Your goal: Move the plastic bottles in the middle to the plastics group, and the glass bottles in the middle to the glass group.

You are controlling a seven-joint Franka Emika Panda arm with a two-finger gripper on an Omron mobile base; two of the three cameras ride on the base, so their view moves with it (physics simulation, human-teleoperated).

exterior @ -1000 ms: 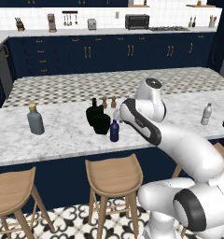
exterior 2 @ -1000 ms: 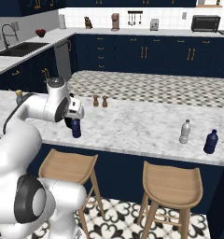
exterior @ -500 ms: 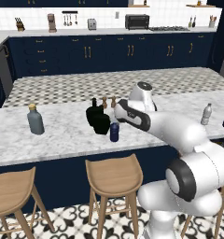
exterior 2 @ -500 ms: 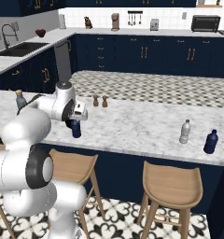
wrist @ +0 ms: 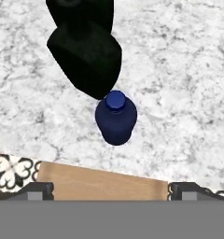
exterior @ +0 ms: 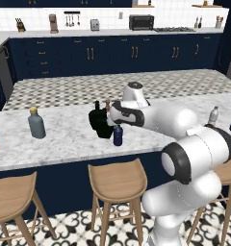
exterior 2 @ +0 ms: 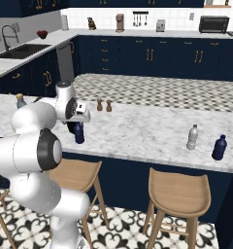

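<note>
Gripper (wrist: 112, 189) hangs above the small slim navy-blue plastic bottle (wrist: 115, 117), fingertips spread wide at lower left and lower right of the hand view, holding nothing. Bottle stands upright at frame centre on the white marble counter (wrist: 179, 70), just beside the squat glossy black glass bottles (wrist: 88, 56) at upper left. Judgement: centre over the blue cap, descend straight, close low on the body. Counter edge and wooden stool (wrist: 100, 184) lie close below; open marble lies right.

White marble counter (exterior: 64, 139) is carrying the navy bottle (wrist: 115, 116) — black bottles (wrist: 88, 56) touching at its 11 o'clock.
</note>
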